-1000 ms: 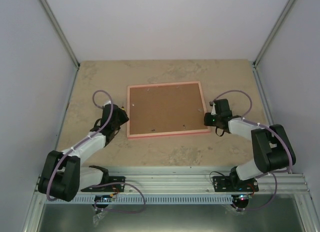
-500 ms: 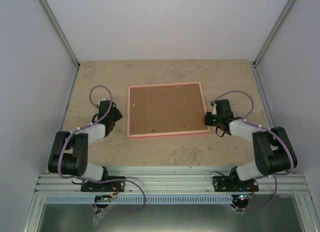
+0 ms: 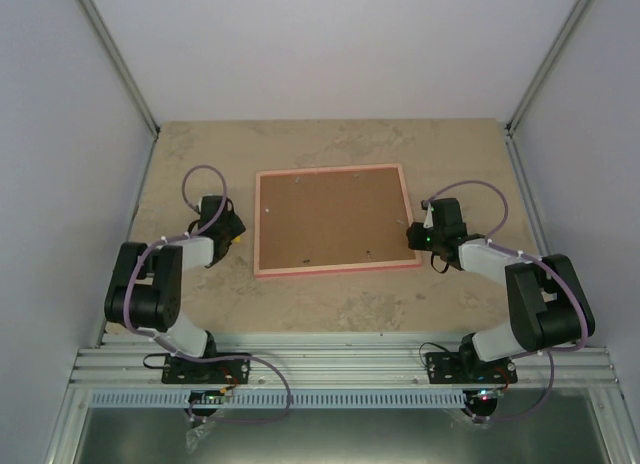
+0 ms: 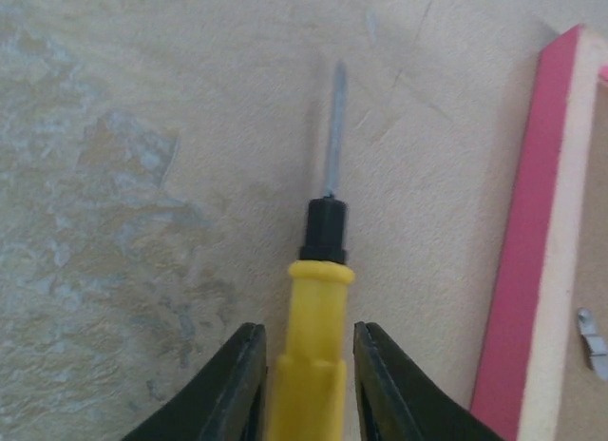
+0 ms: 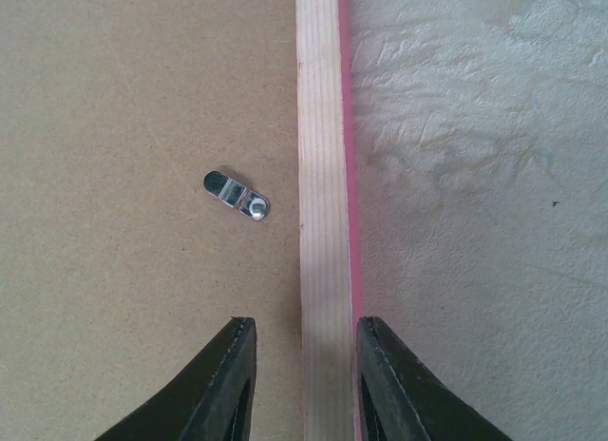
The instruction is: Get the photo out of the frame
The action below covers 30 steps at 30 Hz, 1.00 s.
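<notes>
Black fingers [image 4: 237, 384] of L gripper [image 4: 309, 335] stood open around yellow-handled steel-shaft screwdriver [image 4: 318, 289]. R gripper [image 5: 302, 332] jaws sat loose astride rail of thin pink rectangular wooden frame [image 5: 321, 127], unclamped. Frame lay face-down btwn grippers, brown fibreboard backing [image 5: 123, 108] up, photo hidden under it. Photo prob light, floppy, creases easily: lift by edges.

Lab test cell: plain white walls [image 3: 330, 44], aluminium rail [image 3: 350, 365], mottled beige table [image 3: 330, 306].

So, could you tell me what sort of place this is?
Probably a robot test cell: plain white panel walls, an aluminium rail carrying two black-and-white robot arms, left and right, and a beige stone-look tabletop.
</notes>
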Motion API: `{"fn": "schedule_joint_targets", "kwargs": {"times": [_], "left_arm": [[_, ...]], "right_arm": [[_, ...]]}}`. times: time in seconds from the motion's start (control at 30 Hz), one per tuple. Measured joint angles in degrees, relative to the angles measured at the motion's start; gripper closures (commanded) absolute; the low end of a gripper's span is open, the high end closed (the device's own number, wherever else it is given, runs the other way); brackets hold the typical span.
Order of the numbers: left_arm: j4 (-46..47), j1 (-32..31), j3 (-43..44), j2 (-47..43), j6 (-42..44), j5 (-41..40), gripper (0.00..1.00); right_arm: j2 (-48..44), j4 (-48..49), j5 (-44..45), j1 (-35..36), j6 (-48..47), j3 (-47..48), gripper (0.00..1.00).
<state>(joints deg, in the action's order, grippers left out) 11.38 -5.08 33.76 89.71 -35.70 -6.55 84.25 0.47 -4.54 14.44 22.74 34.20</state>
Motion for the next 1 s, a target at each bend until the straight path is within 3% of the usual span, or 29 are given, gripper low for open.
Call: {"fn": "schedule_joint_targets", "kwargs": {"times": [0.2, 0.43, 0.5, 1.0], "left_arm": [[-1.53, 0.00, 0.26, 0.87, -0.11, 0.20, 0.51], [-3.93, 0.02, 0.24, -3.96, -0.59, 2.16, 0.09], [-4.11, 0.09, 0.13, -6.56, -0.68, 3.10, 0.01], [-9.86, 0.11, -2.99, -20.70, -8.57, 1.62, 0.01]], "right_arm": [[0.00, 0.02, -0.26, 0.00, -0.04, 0.00, 0.65], [0.00, 0.02, -0.22, 0.92, -0.20, 0.00, 0.62], [-0.11, 0.00, 0.11, 1.38, -0.22, 0.00, 0.61], [-9.25, -2.08, 0.74, 7.26, -0.39, -1.33, 0.58]]}}
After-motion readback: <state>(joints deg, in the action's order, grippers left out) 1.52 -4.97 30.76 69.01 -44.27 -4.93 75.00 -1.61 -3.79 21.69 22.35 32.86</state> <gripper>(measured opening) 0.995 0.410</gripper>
